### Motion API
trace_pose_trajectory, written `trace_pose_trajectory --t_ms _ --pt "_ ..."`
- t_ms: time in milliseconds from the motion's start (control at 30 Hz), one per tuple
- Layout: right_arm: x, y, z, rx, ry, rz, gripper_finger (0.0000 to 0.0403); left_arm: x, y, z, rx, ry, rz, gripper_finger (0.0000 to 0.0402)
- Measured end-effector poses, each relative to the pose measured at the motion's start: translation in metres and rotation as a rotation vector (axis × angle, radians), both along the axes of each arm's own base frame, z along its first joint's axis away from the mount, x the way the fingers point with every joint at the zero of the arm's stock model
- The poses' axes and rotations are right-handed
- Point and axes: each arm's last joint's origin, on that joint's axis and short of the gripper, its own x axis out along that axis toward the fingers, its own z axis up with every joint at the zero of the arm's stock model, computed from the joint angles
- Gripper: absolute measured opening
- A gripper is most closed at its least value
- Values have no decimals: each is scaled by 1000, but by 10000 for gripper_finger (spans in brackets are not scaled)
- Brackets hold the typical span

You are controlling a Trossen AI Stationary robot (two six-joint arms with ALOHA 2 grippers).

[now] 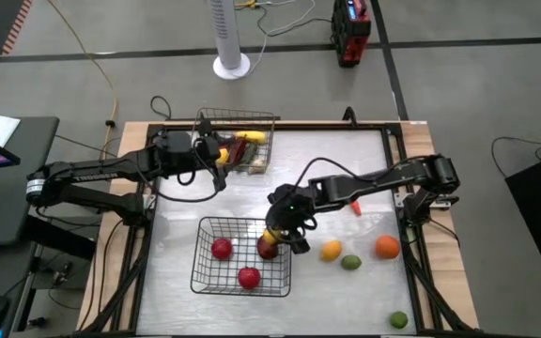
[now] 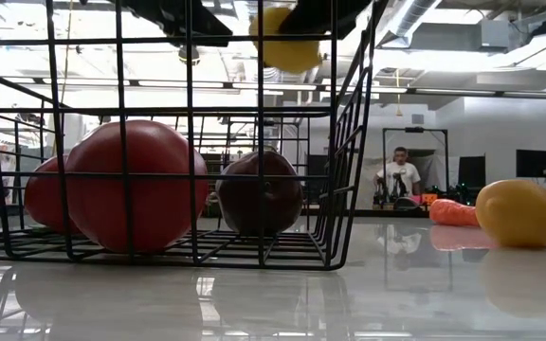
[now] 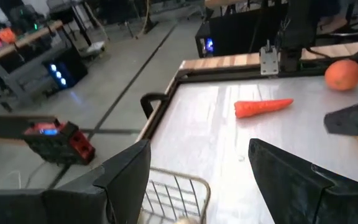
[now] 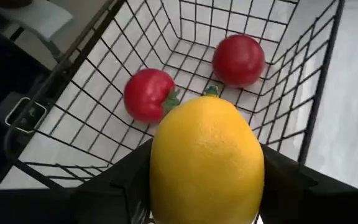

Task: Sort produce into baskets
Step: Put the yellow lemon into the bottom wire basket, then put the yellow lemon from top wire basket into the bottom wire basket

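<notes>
My right gripper [image 1: 277, 235] is shut on a yellow lemon [image 4: 207, 162] above the right end of the near wire basket [image 1: 205, 268]. The lemon also shows at the top of the low view [image 2: 287, 43]. On the basket's floor lie two red tomatoes [image 4: 149, 93] [image 4: 238, 59] and a dark red round fruit [image 2: 262, 192]. My left gripper [image 3: 197, 180] is open and empty over the far wire basket [image 1: 238, 120], which holds long yellow and red produce [image 1: 249, 137]. My right gripper pinches the lemon by its two opposite sides [image 4: 160, 168] between its two fingers [image 4: 120, 180]. The fingers come from above, slanting down into the basket. The lemon is lifted clear, above the produce on the basket's floor.
Loose on the table right of the near basket lie a yellow fruit [image 1: 331, 251], a green lime [image 1: 350, 262], an orange [image 1: 387, 247] and a carrot [image 1: 355, 207]. A green fruit [image 1: 398, 319] lies near the front right corner. A person [image 2: 401, 175] stands in the room behind.
</notes>
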Motion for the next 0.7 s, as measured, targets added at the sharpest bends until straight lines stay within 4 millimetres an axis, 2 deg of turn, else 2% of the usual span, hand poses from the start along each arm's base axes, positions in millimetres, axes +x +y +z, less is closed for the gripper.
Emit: trace_pose_trajectory --t_ms 167,300,433,533,700 --pt "5 5 -11 -4 18 10 263 -2 1 -5 -48 35 56 261" --pt "9 11 -34 -40 67 26 303 -3 3 -5 -64 21 131 261" --pt "9 11 -38 -92 104 -40 341 -4 3 -8 -89 42 167 261" --pt "1 5 -21 -119 96 -123 353 -7 7 -18 -151 122 227 261" --pt "-27 -3 17 -178 -7 -216 353 -8 21 -34 -227 223 301 261"
